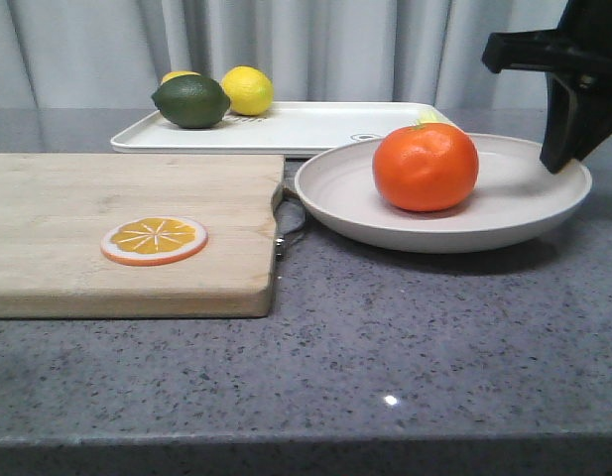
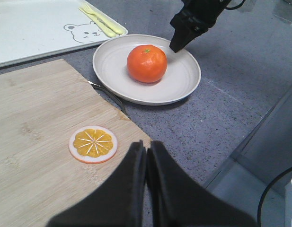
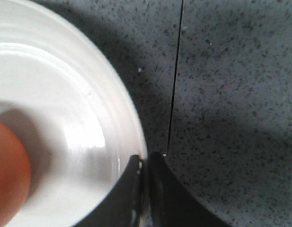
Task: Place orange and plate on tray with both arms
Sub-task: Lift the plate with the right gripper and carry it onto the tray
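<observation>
Both things ride together: your right gripper is clamped on the plate rim, orange aboard, tray behind; left gripper's jaws together, idle.

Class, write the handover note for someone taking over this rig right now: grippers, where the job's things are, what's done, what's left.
Left gripper: shut, empty, above the cutting board edge.
Right gripper: closed on the plate rim at its far-right side.
Orange: sitting in the plate.
Plate: on the counter, in front of the tray, not on it.
Done: orange in plate, rim gripped.
Left: move plate with orange onto the tray.
</observation>
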Robot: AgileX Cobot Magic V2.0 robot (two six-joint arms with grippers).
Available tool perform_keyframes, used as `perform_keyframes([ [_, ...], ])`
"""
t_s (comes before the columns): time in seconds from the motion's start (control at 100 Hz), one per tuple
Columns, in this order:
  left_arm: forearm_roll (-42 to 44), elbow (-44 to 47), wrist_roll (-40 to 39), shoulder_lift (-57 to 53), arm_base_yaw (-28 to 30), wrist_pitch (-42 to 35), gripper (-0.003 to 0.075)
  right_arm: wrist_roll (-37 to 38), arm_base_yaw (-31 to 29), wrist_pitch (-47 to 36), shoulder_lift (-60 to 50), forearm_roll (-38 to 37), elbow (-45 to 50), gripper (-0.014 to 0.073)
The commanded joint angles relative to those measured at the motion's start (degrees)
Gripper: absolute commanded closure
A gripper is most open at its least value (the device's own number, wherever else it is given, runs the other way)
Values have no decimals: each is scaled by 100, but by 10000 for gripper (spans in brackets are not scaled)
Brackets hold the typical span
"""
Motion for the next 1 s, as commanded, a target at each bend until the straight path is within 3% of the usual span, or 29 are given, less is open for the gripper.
perform_keyframes([
  [0.0,-65,-163,0,14,-26,-375,741,-69,-58,-65,-338,119,-310,656],
  [0.14,-65,-163,0,14,-26,-375,741,-170,-223,32,-377,510,-563,657],
  [0.37,-78,-163,0,14,-26,-375,741,-827,-417,-79,-370,1803,-812,657],
  [0.7,-81,-163,0,14,-26,-375,741,-827,-409,167,515,1937,-1970,660],
  [0.99,-126,-163,0,14,-26,-375,741,-827,-409,739,1799,1937,-3966,660],
])
